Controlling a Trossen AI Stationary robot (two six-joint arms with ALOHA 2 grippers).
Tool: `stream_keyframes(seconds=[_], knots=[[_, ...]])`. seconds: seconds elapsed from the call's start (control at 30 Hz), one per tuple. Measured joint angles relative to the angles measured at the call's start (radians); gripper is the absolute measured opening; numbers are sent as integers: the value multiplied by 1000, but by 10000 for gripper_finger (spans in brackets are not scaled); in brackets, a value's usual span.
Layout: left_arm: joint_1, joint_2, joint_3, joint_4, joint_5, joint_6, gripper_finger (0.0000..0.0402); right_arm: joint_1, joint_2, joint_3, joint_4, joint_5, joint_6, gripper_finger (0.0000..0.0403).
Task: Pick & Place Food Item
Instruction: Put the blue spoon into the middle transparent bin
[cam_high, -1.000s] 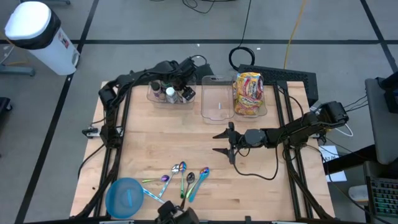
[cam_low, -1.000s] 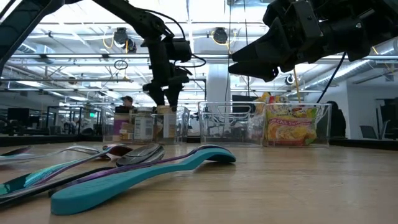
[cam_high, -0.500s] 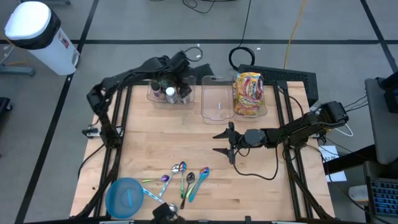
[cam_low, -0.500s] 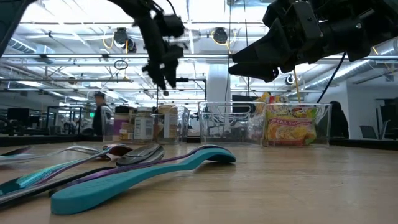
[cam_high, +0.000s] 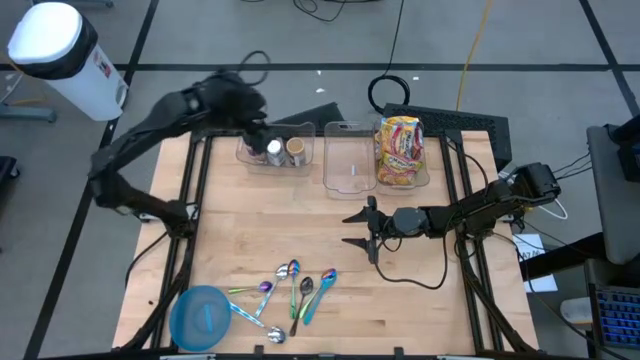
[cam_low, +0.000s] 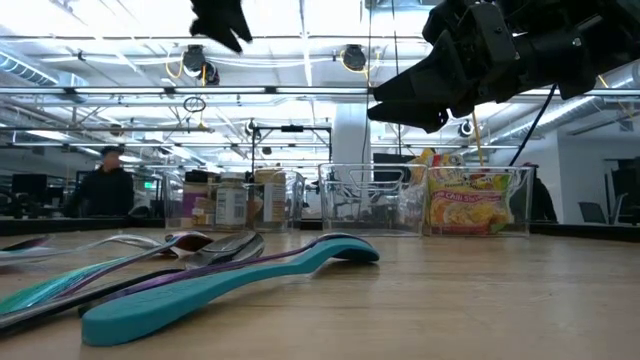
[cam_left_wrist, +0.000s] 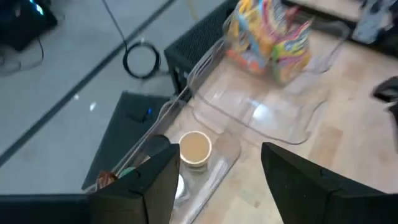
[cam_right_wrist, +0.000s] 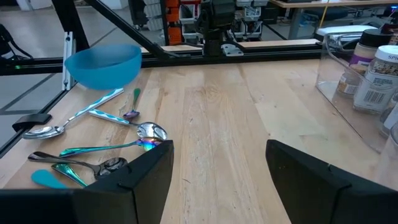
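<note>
Blue bowl (cam_high: 203, 316), teal spoon (cam_high: 312, 298), yellow-red snack packet (cam_high: 399, 150), pale wooden table (cam_high: 430, 305).

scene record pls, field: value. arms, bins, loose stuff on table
left gripper: open, empty, raised above the jar bin at the table's far left
right gripper: open, empty, hovering over mid table
jar bin: clear, holds several jars
middle bin: clear, empty
snack bin: clear, holds colourful snack packets
spoons: loose cluster, near edge
blue bowl: near left corner
person: in the room beyond the table
</note>
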Motion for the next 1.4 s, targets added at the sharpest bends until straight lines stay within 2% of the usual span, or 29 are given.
stream_keyframes(seconds=[0.27,0.57,0.93,1.3,1.4], knots=[[-80,-155,0,-66,0,0,234,0,0,0,0,0,0,247],[-176,-211,-34,-91,-4,18,250,0,0,0,0,0,0,247],[-165,-349,-370,124,-11,54,266,0,0,0,-1,0,0,247],[-139,-609,-688,296,2,-6,250,0,0,0,0,0,0,247],[-141,-692,-762,350,52,-27,246,0,0,0,0,0,0,247]])
